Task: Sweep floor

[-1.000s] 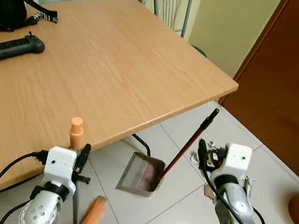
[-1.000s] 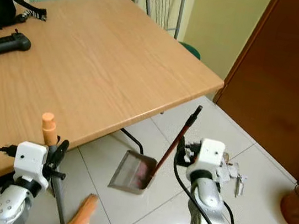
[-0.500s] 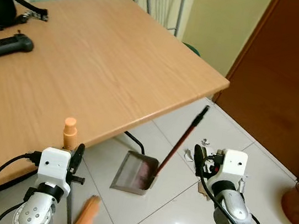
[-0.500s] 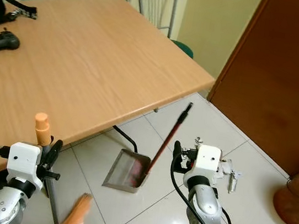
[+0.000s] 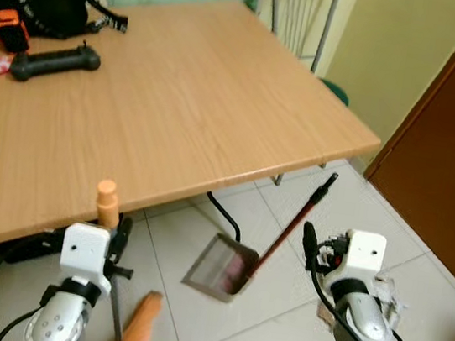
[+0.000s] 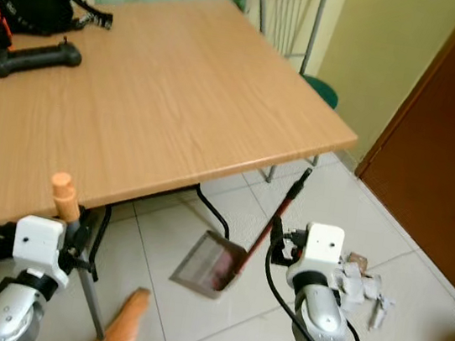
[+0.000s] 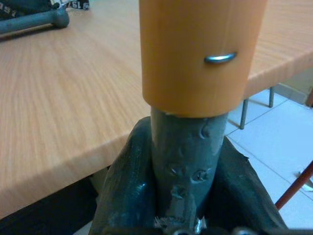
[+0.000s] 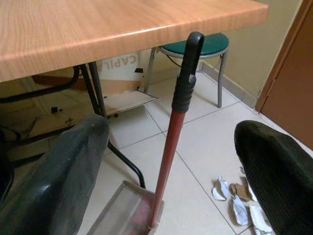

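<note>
My left end effector [image 7: 188, 205] pinches the broom handle [image 7: 188, 161]; my spread right end effector [image 8: 171, 166] could topple the upright dustpan [image 5: 223, 265] when closing.

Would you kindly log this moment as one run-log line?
left gripper: shut on broom handle | right gripper: open, facing dustpan handle | litter: on floor

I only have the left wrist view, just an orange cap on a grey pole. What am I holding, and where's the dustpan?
Observer: The left gripper is shut on a broom; its orange head rests on the floor.
Operator: And the dustpan?
Observer: The dustpan stands on the tiles beside the table, red handle tilted up.
Operator: Is the right gripper on it?
Observer: No. The right gripper is open, the handle beyond its fingertips, untouched.
</note>
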Tool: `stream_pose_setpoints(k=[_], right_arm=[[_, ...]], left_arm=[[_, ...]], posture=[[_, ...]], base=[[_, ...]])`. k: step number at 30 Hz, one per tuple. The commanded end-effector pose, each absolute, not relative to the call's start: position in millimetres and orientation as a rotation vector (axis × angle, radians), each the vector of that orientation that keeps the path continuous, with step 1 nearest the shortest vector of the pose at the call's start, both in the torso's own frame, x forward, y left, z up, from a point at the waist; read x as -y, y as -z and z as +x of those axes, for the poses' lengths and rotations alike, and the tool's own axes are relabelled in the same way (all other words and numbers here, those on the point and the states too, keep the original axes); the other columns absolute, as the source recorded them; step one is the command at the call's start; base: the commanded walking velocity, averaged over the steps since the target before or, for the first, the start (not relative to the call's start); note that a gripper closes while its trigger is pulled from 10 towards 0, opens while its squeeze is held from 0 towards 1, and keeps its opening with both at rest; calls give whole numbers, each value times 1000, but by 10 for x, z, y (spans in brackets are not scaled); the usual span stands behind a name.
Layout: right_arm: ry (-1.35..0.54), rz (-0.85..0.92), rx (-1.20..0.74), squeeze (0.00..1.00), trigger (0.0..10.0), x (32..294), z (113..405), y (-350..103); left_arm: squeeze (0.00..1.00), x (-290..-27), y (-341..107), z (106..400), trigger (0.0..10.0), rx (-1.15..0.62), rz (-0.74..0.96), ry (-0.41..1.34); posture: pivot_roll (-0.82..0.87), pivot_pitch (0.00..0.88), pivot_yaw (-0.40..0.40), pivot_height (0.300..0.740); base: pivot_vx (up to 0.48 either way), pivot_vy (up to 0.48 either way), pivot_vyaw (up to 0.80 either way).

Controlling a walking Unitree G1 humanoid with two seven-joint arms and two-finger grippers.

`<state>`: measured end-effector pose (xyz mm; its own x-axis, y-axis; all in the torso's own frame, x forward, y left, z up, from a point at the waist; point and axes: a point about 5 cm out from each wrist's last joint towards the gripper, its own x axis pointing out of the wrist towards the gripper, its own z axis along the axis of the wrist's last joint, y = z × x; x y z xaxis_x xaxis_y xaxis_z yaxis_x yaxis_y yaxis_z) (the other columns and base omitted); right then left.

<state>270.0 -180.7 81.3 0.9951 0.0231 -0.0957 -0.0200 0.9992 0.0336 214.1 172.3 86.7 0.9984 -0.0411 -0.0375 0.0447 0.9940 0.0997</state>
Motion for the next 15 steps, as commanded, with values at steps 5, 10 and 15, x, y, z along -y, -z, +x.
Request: stream_pose_setpoints(k=[5, 10, 15], right_arm=[[-26, 48, -93, 0, 10000, 1773, 2670, -821], [-31, 49, -91, 0, 10000, 1751, 2626, -816], [-57, 35, -87, 0, 10000, 1703, 2608, -808]], left_arm=[[0, -1814, -853, 2128, 10000, -48, 136, 6], [0, -1849, -870, 2113, 10000, -39, 140, 9], [0, -1823, -869, 2121, 10000, -33, 129, 20]], posture=[[102, 132, -23, 740], [102, 130, -21, 740], [101, 127, -22, 740]], base=[[0, 0, 0], [0, 0, 0], [49, 0, 0]])
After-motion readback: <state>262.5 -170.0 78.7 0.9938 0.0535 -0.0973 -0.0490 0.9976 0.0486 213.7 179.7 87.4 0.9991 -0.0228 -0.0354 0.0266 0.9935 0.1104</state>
